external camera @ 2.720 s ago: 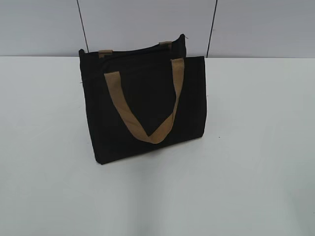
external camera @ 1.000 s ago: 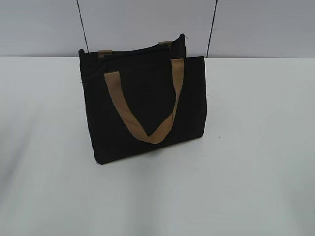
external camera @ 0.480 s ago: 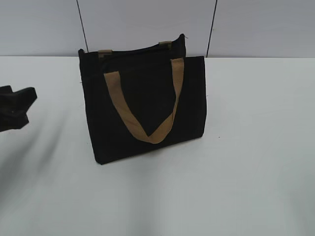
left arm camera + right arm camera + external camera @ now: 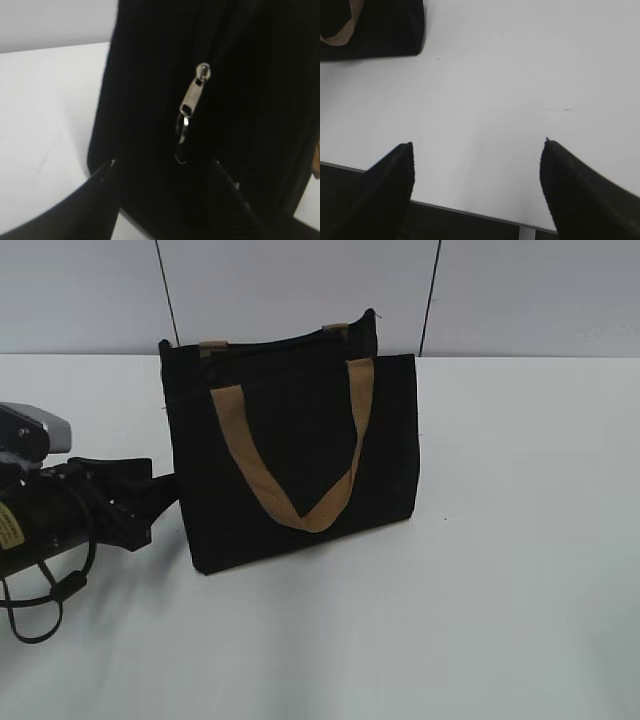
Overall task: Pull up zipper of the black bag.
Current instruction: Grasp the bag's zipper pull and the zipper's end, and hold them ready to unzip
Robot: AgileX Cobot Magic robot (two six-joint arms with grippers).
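Only the left wrist view shows the zipper (image 4: 194,95) pull between the left pincer's (image 4: 167,192) spread fingers.

matt cloth black bag (image 4: 290,440), shiny metal zipper (image 4: 194,92)

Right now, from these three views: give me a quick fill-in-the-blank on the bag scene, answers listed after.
1. The black bag stands on a ____ table.
2. The silvery zipper pull shows only in the ____ wrist view.
3. The strap handles are ____ in colour.
4. The right gripper has its fingers spread ____, holding nothing.

Answers: white; left; tan; open
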